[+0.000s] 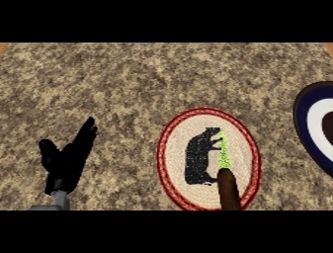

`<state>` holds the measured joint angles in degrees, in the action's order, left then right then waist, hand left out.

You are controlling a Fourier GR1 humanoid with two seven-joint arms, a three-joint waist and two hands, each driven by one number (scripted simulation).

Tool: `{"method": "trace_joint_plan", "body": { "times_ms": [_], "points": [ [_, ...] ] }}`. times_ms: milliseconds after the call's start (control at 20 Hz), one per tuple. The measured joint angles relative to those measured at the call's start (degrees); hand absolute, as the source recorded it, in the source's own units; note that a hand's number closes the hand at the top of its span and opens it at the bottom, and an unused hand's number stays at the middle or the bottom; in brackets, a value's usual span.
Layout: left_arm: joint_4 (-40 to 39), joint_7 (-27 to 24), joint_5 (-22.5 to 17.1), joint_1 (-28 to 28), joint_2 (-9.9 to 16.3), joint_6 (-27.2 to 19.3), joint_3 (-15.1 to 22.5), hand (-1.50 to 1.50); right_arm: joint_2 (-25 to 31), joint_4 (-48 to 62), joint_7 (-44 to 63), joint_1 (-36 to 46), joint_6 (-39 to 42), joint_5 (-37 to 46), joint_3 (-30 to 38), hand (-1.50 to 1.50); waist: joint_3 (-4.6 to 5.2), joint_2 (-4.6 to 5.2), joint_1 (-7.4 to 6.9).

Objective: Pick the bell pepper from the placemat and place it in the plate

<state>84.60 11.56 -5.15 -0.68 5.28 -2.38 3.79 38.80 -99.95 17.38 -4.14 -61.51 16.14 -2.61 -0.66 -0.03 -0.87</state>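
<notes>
Pepper (224, 150) shows as a red thing at the plate. The plate (316, 129) sits at the right edge. The left hand (66, 160) rests open, near-left; a bit of the right hand shows at the right edge.

Ahead of the left hand's (68, 159) straight fingers (87, 132) the granite counter (125, 79) lies bare to its far edge. To their right sits the round placemat (170, 163), a thin green-and-brown thing lying on it. Further right, bare counter separates the mat from the plate (308, 113) at the edge.
</notes>
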Motion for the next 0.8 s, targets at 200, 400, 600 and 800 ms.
{"method": "trace_joint_plan", "body": {
  "times_ms": [200,400,600,800],
  "points": [
    [0.08,0.62,0.19,0.36,-0.15,-0.24,0.05,0.0,0.16,8.44,-9.81,4.24,4.11,-9.78,4.73,1.5,-0.04,0.05,-0.07],
    [-0.14,0.57,0.33,0.93,-0.33,-0.04,0.29,0.0,1.87,19.56,-13.49,7.32,12.89,-16.05,7.59,-1.5,0.05,0.36,-0.7],
    [-0.29,0.83,0.44,1.55,-0.29,0.3,0.51,0.0,3.23,31.0,-17.82,10.24,23.45,-19.5,7.61,-1.5,0.06,0.61,-1.42],
    [-0.57,0.05,0.83,1.6,-0.52,0.49,0.88,0.0,2.54,42.15,-26.37,15.96,32.4,-23.06,9.57,-1.5,0.04,0.66,-1.83]
  ]
}}
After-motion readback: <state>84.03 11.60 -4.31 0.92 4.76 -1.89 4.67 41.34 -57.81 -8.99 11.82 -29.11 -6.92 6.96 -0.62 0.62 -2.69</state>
